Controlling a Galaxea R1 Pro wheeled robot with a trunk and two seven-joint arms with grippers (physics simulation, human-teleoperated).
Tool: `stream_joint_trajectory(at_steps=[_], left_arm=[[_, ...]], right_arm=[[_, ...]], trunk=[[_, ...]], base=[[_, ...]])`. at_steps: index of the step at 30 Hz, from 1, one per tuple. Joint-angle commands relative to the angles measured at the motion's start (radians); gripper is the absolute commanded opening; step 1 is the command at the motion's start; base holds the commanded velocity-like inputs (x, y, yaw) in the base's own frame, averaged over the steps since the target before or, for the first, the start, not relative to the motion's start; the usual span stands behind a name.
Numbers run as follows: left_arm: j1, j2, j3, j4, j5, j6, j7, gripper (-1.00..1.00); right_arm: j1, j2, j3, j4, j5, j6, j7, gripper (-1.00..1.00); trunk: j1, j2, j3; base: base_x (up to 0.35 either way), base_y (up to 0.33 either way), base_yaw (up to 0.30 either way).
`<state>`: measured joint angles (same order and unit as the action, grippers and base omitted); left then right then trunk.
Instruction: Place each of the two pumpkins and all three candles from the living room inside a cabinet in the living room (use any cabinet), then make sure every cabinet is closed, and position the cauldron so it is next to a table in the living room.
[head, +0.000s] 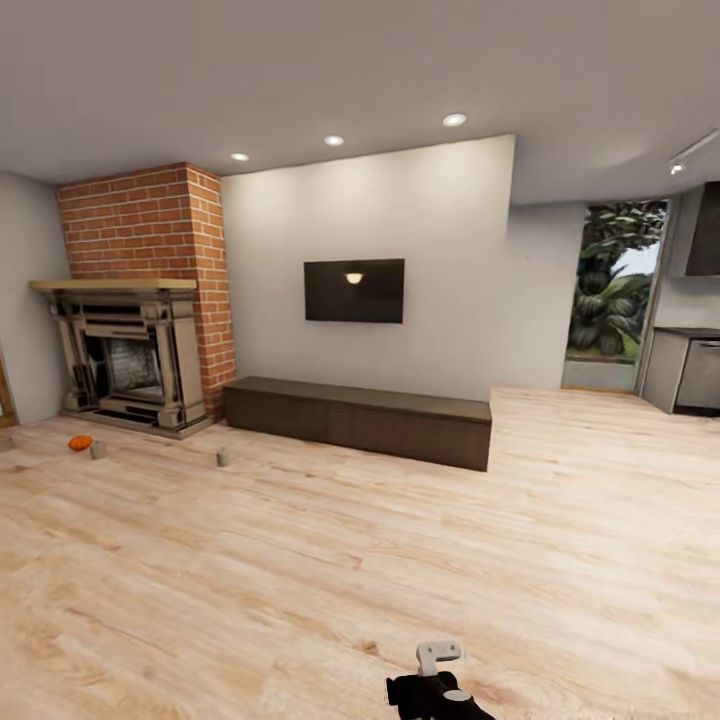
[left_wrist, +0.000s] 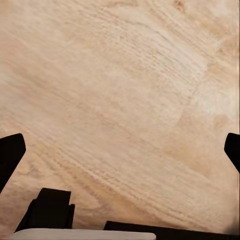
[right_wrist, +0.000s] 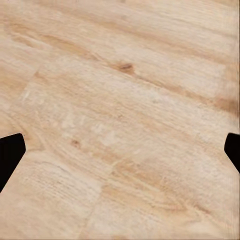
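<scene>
Beside the brick fireplace (head: 140, 340), on the floor before its hearth, lie one pumpkin (head: 80, 442) and two candles (head: 98, 450) (head: 222, 457), with the long dark cabinet (head: 360, 420) just past the fireplace against the wall, drawers shut. You look to be at the approach, nothing gathered yet, so drive toward the hearth first. Wrist views show bare floor between spread fingers: left claw (left_wrist: 120, 150) and right claw (right_wrist: 120, 150) empty.
</scene>
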<state>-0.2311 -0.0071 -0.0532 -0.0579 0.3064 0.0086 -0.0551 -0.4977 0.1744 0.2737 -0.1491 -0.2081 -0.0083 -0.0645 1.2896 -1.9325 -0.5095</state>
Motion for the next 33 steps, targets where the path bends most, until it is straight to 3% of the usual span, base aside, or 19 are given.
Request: stream_joint_trajectory(at_steps=[1,6,10,13,17,25,33], left_arm=[[0.000,0.002,-0.005,0.000,0.009,0.001,-0.005,1.00],[-0.001,0.012,0.000,-0.011,0.005,0.001,-0.010,1.00],[-0.008,0.039,-0.001,-0.022,0.001,0.001,-0.012,1.00],[-0.012,0.048,-0.004,-0.075,-0.002,0.010,-0.011,1.00],[-0.015,0.050,-0.006,-0.150,-0.003,0.022,-0.010,1.00],[-0.026,0.051,-0.005,-0.222,0.006,0.081,-0.011,1.00],[-0.027,0.046,-0.004,-0.250,0.007,0.073,-0.008,1.00]], right_arm=[[-0.001,0.000,0.009,0.000,-0.010,-0.001,-0.005,1.00],[0.000,0.000,0.009,0.000,-0.010,-0.001,-0.005,1.00],[-0.001,0.000,0.009,0.000,-0.010,-0.001,-0.005,1.00],[-0.001,0.000,0.008,-0.001,-0.011,-0.001,-0.007,1.00],[-0.001,0.000,0.007,-0.001,-0.011,0.001,-0.009,1.00],[-0.001,0.000,0.006,-0.001,-0.011,0.015,-0.009,1.00],[-0.001,0.000,0.004,-0.001,-0.013,0.016,-0.008,1.00]], trunk=[[0.000,-0.001,0.000],[0.000,-0.001,0.004],[0.000,-0.001,0.007],[0.000,-0.001,0.007],[0.000,-0.001,0.006],[0.000,-0.001,-0.006],[0.000,-0.001,-0.019]], base=[[0.000,0.000,-0.247],[0.000,0.000,-0.244],[0.065,0.000,-0.141],[0.241,0.000,-0.030],[0.308,0.000,0.023],[0.325,0.000,0.010],[0.327,0.000,-0.030]])
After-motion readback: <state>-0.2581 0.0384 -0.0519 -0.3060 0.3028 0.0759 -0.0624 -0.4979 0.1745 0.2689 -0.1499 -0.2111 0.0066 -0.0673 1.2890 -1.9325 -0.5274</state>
